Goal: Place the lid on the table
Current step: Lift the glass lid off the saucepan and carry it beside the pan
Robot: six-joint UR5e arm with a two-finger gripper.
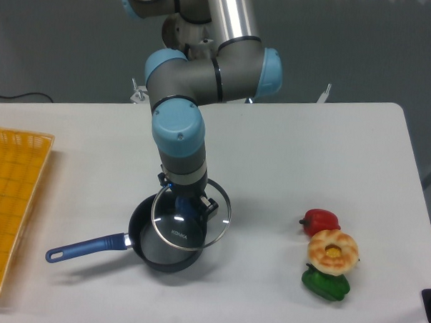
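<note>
1. The table is white, with rounded corners.
2. A yellow mesh tray rests at its left edge.
3. A dark saucepan with a blue handle sits near the front.
4. A red pepper, a bagel and a green pepper lie clustered at the right.

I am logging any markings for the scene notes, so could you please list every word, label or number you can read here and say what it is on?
One short white word is printed on the glass of the lid, below its centre; it is too small and blurred to read with certainty.
No other text, number or sign is readable on the saucepan, the robot arm, the yellow tray or the table.
</note>
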